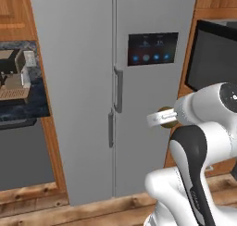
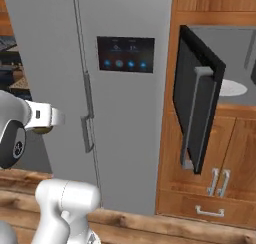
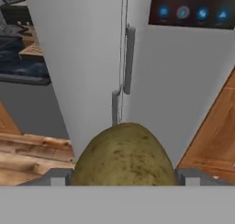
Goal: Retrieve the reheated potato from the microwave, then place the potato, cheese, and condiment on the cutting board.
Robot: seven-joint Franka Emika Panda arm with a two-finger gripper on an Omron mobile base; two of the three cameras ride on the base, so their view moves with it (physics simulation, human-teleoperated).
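potato point(image 3: 124, 155): sits between the two fingers, a tan-olive lump in the near part of the hand view; a grey finger pad point(image 3: 57, 177) presses each flank, so it is clamped across its middle and not resting on anything.
fingers: parted wide, but that width is taken up by the potato itself; they are closed on it, not standing free.
gripper point(image 1: 163, 117): held out level in front of the arm, well above the wooden floor; from the left base view the potato peeps out brown behind the white hand.
why carried so: in my judgement the side-on clamp keeps the round thing from rolling out while the base travels, and holding it high and clear of the cabinets avoids a knock.
fridge point(image 1: 88, 81): straight ahead of the hand, grey doors shut, dark screen on the right door; it is merely what the hand faces in passing, no part of the job.
microwave point(image 2: 200, 100): off to the right in the right base view, its black-framed door hanging open and a pale turntable plate point(image 2: 232, 87) bare inside, which fits the potato being already out.
bench point(image 1: 23, 104): far left, dark-topped, with a coffee machine point(image 1: 16, 74) on it.
task stage: retrieval looks done; the carry to the board remains.
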